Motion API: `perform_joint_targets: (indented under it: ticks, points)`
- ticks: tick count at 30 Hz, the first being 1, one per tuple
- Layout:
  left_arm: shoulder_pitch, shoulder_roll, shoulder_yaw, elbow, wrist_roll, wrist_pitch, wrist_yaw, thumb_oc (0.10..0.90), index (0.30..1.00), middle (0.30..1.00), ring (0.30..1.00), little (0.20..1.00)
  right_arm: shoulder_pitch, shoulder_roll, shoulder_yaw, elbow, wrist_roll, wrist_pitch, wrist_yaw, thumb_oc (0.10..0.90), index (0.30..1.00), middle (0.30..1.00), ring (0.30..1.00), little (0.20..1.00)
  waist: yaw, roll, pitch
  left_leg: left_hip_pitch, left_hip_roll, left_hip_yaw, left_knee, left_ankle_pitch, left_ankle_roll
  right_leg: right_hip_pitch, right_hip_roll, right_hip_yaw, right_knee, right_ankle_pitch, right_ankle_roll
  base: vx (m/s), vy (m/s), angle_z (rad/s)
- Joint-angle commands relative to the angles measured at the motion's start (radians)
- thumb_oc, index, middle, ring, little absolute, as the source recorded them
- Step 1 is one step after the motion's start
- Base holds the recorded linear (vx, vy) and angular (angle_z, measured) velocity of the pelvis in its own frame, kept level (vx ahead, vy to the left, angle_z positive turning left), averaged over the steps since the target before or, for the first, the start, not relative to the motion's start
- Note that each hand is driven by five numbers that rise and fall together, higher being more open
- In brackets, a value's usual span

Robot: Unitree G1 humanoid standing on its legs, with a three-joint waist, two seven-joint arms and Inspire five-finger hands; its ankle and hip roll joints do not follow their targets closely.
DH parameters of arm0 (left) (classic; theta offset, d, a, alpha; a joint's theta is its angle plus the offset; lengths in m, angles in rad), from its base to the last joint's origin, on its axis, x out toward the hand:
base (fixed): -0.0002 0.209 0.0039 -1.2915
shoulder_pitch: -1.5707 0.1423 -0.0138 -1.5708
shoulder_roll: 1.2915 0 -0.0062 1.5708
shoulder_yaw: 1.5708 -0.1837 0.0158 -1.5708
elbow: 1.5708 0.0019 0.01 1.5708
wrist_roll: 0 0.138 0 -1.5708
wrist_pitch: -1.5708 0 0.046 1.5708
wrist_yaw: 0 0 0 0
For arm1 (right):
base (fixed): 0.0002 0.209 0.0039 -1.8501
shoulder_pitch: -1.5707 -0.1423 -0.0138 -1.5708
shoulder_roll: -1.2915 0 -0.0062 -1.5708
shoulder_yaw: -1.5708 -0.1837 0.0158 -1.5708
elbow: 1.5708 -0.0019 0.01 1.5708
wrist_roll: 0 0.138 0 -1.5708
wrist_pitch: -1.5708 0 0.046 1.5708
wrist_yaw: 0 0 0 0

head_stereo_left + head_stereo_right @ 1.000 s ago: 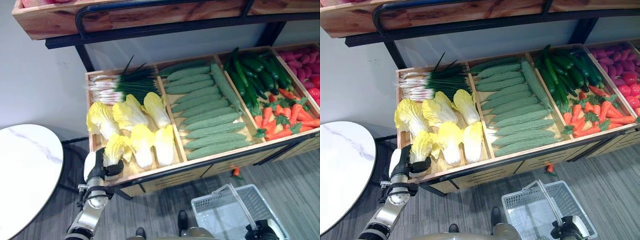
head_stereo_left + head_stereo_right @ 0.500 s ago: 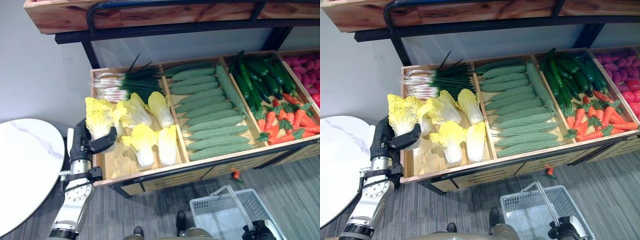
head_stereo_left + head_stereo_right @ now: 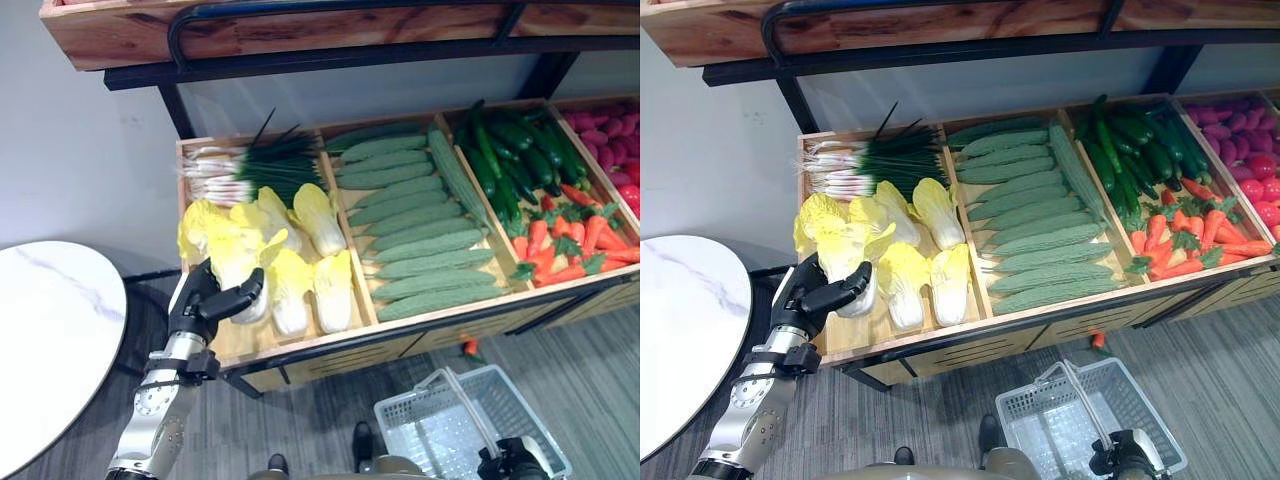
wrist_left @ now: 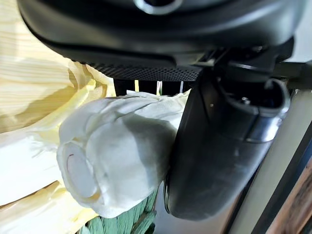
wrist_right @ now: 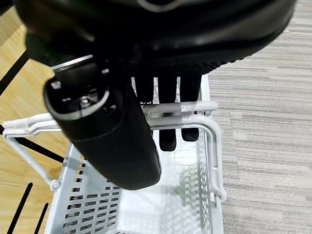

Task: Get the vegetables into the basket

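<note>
your left robot hand (image 3: 205, 303) is wrapped around a napa cabbage (image 3: 237, 270), thumb and fingers curled on its pale stalk end, seen close up in the left wrist view. that cabbage is at the front left of the wooden crate (image 3: 262, 345), over the leftmost compartment, held up above the other cabbages (image 3: 312, 220). it's lifted clear of the crate floor. green onions (image 3: 258, 166) lie at the back of the same compartment. next compartment along holds bitter gourds (image 3: 420, 240), then cucumbers (image 3: 515, 150) with carrots (image 3: 565, 240) in front, and red and purple veg (image 3: 1252, 155) at the far right. your right robot hand (image 5: 161, 102) is closed on the white handle (image 5: 183, 111) of the basket (image 3: 425, 425), fingers hooked over it. basket hangs low in front of the crate, above the grey floor (image 3: 590, 370). a round white marble surface (image 3: 50, 340) stands to the left of the crate.
</note>
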Motion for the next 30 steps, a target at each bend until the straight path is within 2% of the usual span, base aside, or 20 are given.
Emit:
perform_joint_targets:
  ticks: [1,3,5,7,9,10,12,13,15,19,21,23,27,30]
  points:
    - [-0.122,0.073,0.013,-0.158,-0.012,-0.112,-0.037,0.4,0.3,0.3,0.3,0.3,-0.04,-0.054,0.0,0.017,0.034,-0.021,-0.021,0.4,0.3,0.3,0.3,0.3,0.006,-0.084,-0.019,-0.056,-0.018,-0.035,0.079,-0.076,0.023,-0.029,-0.166,0.043,0.058,0.023,0.15,-0.03,0.149,-0.08]
    - [-0.131,0.083,0.003,-0.158,-0.004,-0.114,-0.04,0.4,0.3,0.3,0.3,0.3,-0.037,-0.052,0.001,0.01,0.032,-0.021,-0.02,0.4,0.3,0.3,0.3,0.3,0.003,-0.088,-0.013,-0.059,-0.027,-0.027,0.081,-0.078,0.028,-0.047,-0.174,0.058,0.073,0.047,0.158,-0.06,0.155,-0.14]
    - [-0.141,0.097,0.004,-0.159,0.008,-0.125,-0.042,0.4,0.3,0.3,0.3,0.3,-0.053,-0.05,0.008,0.002,0.03,-0.019,-0.017,0.4,0.3,0.3,0.3,0.3,-0.003,-0.096,0.0,-0.069,-0.048,0.002,0.088,-0.082,0.039,-0.09,-0.195,0.085,0.065,0.143,0.185,-0.11,0.151,-0.39]
    - [-0.145,0.1,0.008,-0.157,0.009,-0.127,-0.04,0.4,0.3,0.3,0.3,0.3,-0.059,-0.047,0.012,0.002,0.032,-0.019,-0.018,0.4,0.3,0.3,0.3,0.3,-0.003,-0.094,0.003,-0.074,-0.045,0.011,0.09,-0.079,0.041,-0.102,-0.195,0.086,0.065,0.149,0.187,-0.11,0.057,-0.55]
    - [-0.16,0.112,-0.001,-0.152,0.007,-0.125,-0.041,0.4,0.3,0.3,0.3,0.3,-0.061,-0.041,0.015,-0.011,0.04,-0.024,-0.023,0.4,0.3,0.3,0.3,0.3,0.012,-0.074,0.012,-0.093,-0.026,0.053,0.095,-0.068,0.052,-0.106,-0.197,0.006,0.141,0.088,0.163,-0.21,0.086,-0.27]
    - [-0.161,0.112,-0.001,-0.152,0.007,-0.125,-0.041,0.4,0.3,0.3,0.3,0.3,-0.061,-0.04,0.015,-0.011,0.04,-0.023,-0.023,0.4,0.3,0.3,0.3,0.3,0.012,-0.076,0.011,-0.097,-0.027,0.053,0.094,-0.065,0.052,-0.109,-0.198,0.007,0.141,0.089,0.163,-0.16,0.076,-0.32]
    - [-0.165,0.107,0.002,-0.149,-0.001,-0.119,-0.045,0.4,0.3,0.3,0.3,0.3,-0.062,-0.045,0.016,-0.007,0.038,-0.027,-0.026,0.4,0.3,0.3,0.3,0.3,0.033,-0.048,0.003,-0.124,-0.012,0.093,0.094,-0.042,0.058,-0.074,-0.202,-0.089,0.277,-0.01,0.135,-0.17,0.106,-0.59]
    - [-0.165,0.107,0.002,-0.149,-0.001,-0.119,-0.045,0.4,0.3,0.3,0.3,0.3,-0.062,-0.045,0.016,-0.007,0.038,-0.027,-0.026,0.4,0.3,0.3,0.3,0.3,0.033,-0.048,0.002,-0.125,-0.012,0.094,0.094,-0.042,0.058,-0.075,-0.202,-0.089,0.277,-0.009,0.135,-0.13,0.092,-0.54]
    - [-0.157,0.115,0.016,-0.181,-0.001,-0.12,-0.046,0.4,0.3,0.3,0.3,0.3,-0.07,-0.054,0.019,-0.006,0.032,-0.028,-0.027,0.4,0.3,0.3,0.3,0.3,0.05,-0.039,-0.01,-0.139,-0.003,0.136,0.099,-0.034,0.062,-0.041,-0.208,-0.125,0.363,-0.052,0.124,-0.11,0.018,-0.37]
    - [-0.151,0.121,0.035,-0.189,-0.004,-0.124,-0.056,0.4,0.3,0.3,0.3,0.3,-0.066,-0.052,0.03,-0.022,0.023,-0.032,-0.026,0.4,0.3,0.3,0.3,0.3,0.061,-0.049,-0.02,-0.134,-0.002,0.176,0.098,-0.029,0.054,-0.016,-0.207,-0.157,0.289,-0.071,0.124,-0.03,-0.089,-0.57]
    - [-0.132,0.113,0.049,-0.197,0.0,-0.122,-0.059,0.4,0.3,0.3,0.3,0.3,-0.054,-0.05,0.03,-0.022,0.019,-0.03,-0.02,0.4,0.3,0.3,0.3,0.3,0.055,-0.05,-0.031,-0.126,0.012,0.194,0.101,-0.023,0.038,0.025,-0.178,-0.166,0.208,-0.121,0.115,0.01,-0.226,-0.86]
    - [-0.128,0.11,0.056,-0.206,-0.004,-0.123,-0.061,0.4,0.3,0.3,0.3,0.3,-0.049,-0.053,0.029,-0.034,0.019,-0.031,-0.018,0.4,0.3,0.3,0.3,0.3,0.047,-0.048,-0.028,-0.13,0.028,0.203,0.098,-0.002,0.02,0.044,-0.157,-0.174,0.156,-0.132,0.107,-0.05,-0.213,-0.36]
    - [-0.134,0.101,0.05,-0.206,-0.011,-0.12,-0.058,0.4,0.3,0.3,0.3,0.3,-0.036,-0.066,0.02,-0.052,0.025,-0.032,-0.023,0.4,0.3,0.3,0.3,0.3,0.032,-0.038,-0.024,-0.131,0.052,0.207,0.081,0.036,-0.003,0.055,-0.128,-0.172,0.122,-0.143,0.094,-0.05,-0.173,-0.17]
    - [-0.142,0.083,0.034,-0.212,-0.024,-0.114,-0.056,0.4,0.3,0.3,0.3,0.3,-0.015,-0.093,-0.002,-0.089,0.044,-0.038,-0.034,0.4,0.3,0.3,0.3,0.3,0.009,-0.015,-0.017,-0.128,0.083,0.21,0.056,0.079,-0.028,0.06,-0.094,-0.163,0.109,-0.157,0.077,-0.05,-0.187,-0.22]
